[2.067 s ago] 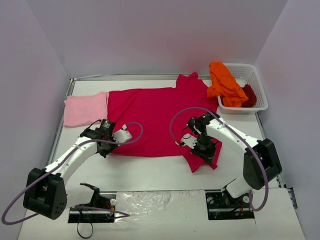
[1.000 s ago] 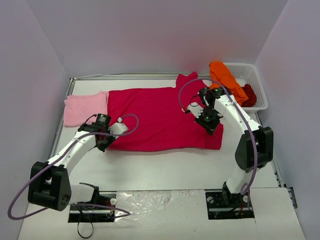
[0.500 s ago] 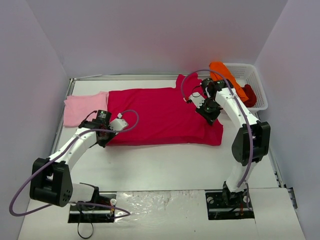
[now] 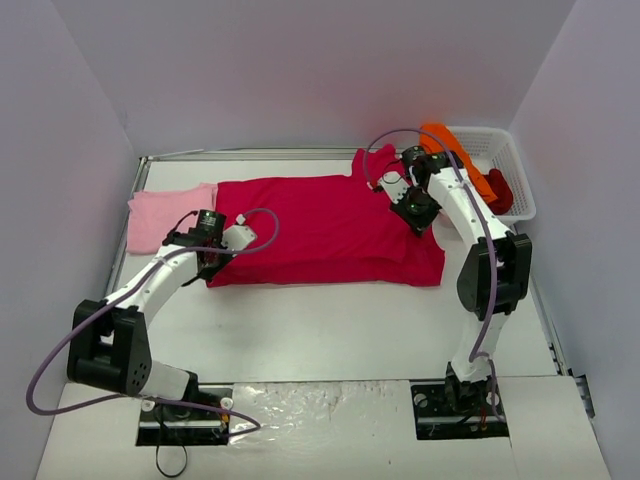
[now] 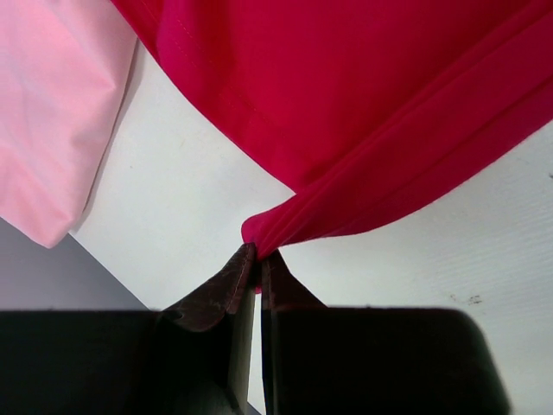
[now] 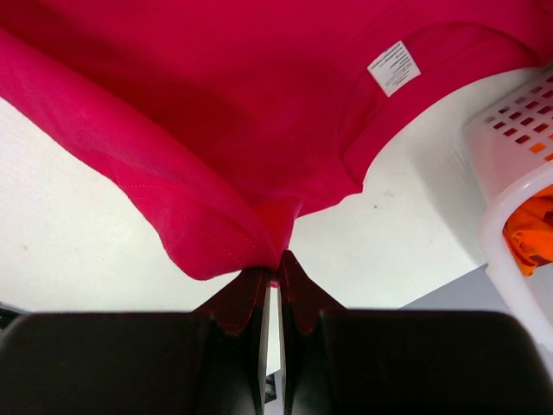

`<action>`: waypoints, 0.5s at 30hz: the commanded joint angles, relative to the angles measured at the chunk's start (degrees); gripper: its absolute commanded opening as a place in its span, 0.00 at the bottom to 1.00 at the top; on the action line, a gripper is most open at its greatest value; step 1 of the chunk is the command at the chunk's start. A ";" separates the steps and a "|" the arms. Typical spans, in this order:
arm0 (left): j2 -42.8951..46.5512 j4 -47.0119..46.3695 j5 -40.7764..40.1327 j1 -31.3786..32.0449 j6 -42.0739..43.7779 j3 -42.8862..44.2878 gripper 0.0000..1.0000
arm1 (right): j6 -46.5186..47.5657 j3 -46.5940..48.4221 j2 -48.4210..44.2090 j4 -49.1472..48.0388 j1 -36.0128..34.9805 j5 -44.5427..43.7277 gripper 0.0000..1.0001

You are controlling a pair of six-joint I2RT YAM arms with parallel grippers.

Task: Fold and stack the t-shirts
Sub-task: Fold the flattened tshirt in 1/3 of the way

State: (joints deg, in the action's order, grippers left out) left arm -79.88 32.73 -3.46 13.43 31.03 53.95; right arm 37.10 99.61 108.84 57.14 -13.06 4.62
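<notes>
Crimson t-shirt (image 4: pixel 320 225); left fingers (image 5: pixel 220 294) pinch one end tight; right fingers (image 6: pixel 242 298) pinch the other

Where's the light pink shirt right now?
In the top view, the pale pink shirt lies flat on the left side of the table, right beside the big crimson shirt and just beyond the left hand.

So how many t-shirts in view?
4: crimson shirt mid-table, pale pink shirt left of it, orange shirt and dark red shirt in the basket; others may hide there.
</notes>
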 commanded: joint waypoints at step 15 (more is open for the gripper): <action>-7.48 -4.34 -3.39 -0.42 0.44 6.16 0.02 | -2.65 12.09 9.90 0.07 0.58 -4.45 0.00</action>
State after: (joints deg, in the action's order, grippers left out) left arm -86.61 29.78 -5.23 13.43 31.11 57.49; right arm 35.53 108.64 117.99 55.75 -13.04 2.09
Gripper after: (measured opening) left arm 0.039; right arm 0.015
